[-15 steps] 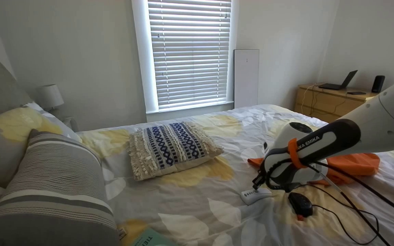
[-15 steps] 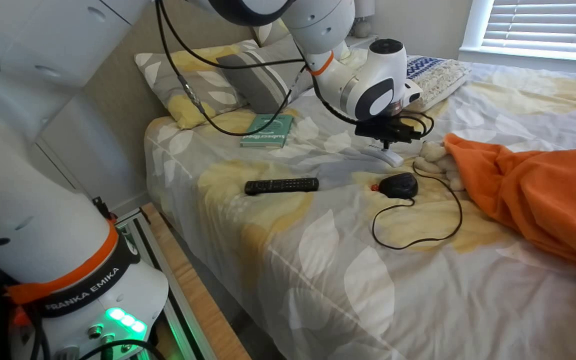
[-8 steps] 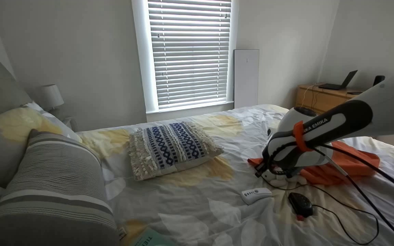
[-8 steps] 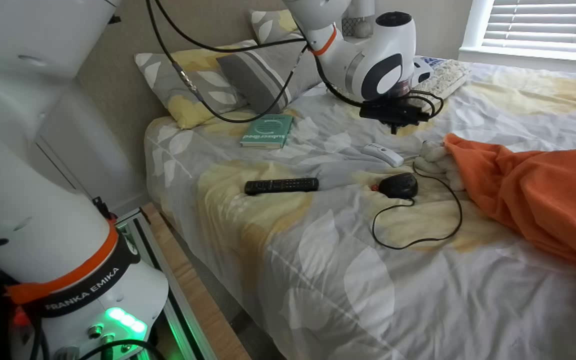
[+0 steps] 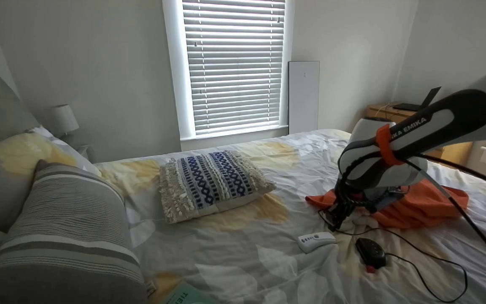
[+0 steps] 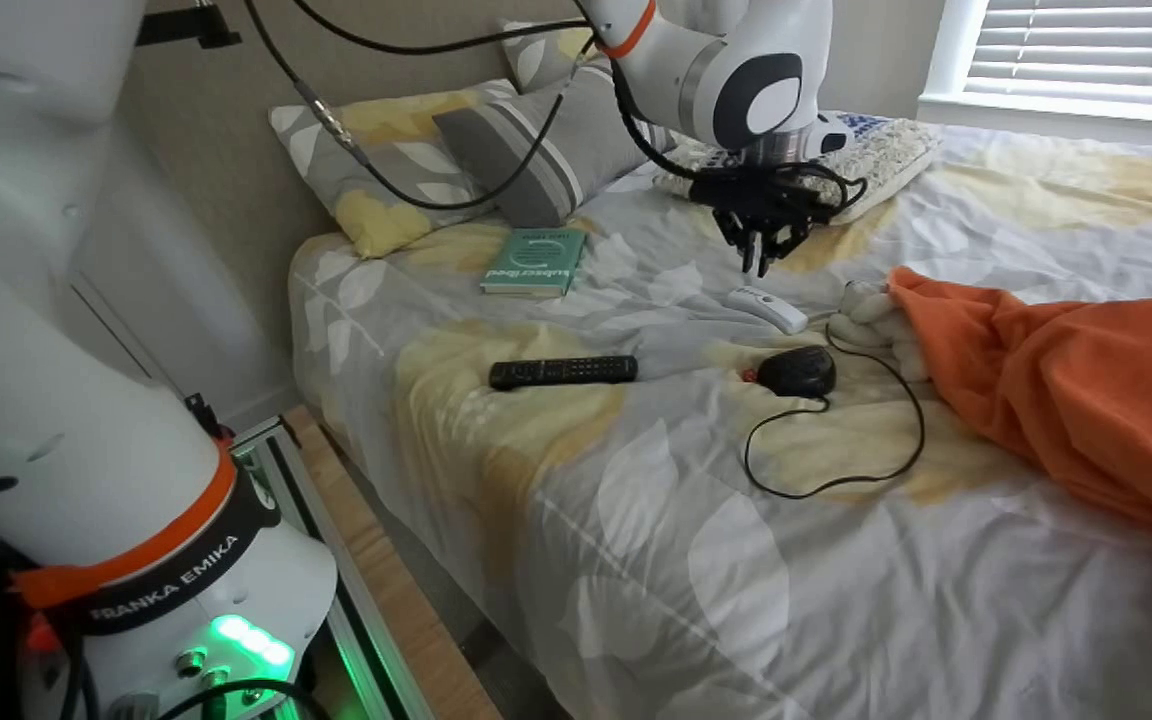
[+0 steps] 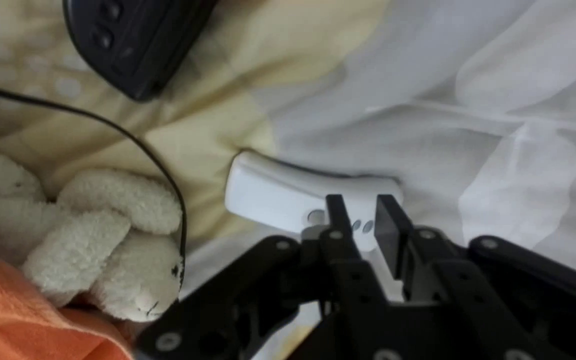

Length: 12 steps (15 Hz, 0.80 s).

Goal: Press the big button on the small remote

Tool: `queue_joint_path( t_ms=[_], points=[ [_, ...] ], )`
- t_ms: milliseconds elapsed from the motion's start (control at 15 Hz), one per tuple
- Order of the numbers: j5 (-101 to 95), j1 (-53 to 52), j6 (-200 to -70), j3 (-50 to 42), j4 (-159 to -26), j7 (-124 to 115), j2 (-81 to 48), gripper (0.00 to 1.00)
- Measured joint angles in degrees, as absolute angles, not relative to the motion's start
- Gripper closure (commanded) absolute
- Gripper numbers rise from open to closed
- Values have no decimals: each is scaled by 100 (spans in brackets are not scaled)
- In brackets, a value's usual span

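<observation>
The small remote [image 5: 317, 242] is a slim white oblong lying on the bed, and it also shows in an exterior view [image 6: 768, 310] and the wrist view [image 7: 273, 192]. Its big round grey button [image 7: 316, 217] shows just left of one fingertip in the wrist view. Several smaller buttons lie in a row, partly hidden by that finger. My gripper [image 7: 360, 198] is open with a modest gap and nothing between the fingers. It hangs above the remote, apart from it, in an exterior view [image 6: 754, 268]; the fingers also show in an exterior view [image 5: 332, 223].
A black rounded object [image 6: 798, 372] with a thin cord lies near the remote. An orange cloth [image 6: 1066, 400] partly covers a white plush toy [image 7: 133, 250]. A black remote [image 6: 563, 371], a teal book [image 6: 536, 262] and a patterned pillow [image 5: 217, 185] also lie on the bed.
My gripper has risen off the small remote and its hand has tilted. The fingers now show apart; earlier they looked like one narrow tip. The remote stays in place.
</observation>
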State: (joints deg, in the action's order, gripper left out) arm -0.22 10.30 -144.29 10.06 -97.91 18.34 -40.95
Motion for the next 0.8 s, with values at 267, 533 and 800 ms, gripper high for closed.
queue_joint_path(
  t_ms=[267,533,800],
  points=[
    [19,841,-13852,706,-10580,1218,-3087,14],
    [-256,408,-13485,141,-11244,209,-2088,0],
    [-405,244,-12999,-95,-11697,-319,-1270,0]
  ],
)
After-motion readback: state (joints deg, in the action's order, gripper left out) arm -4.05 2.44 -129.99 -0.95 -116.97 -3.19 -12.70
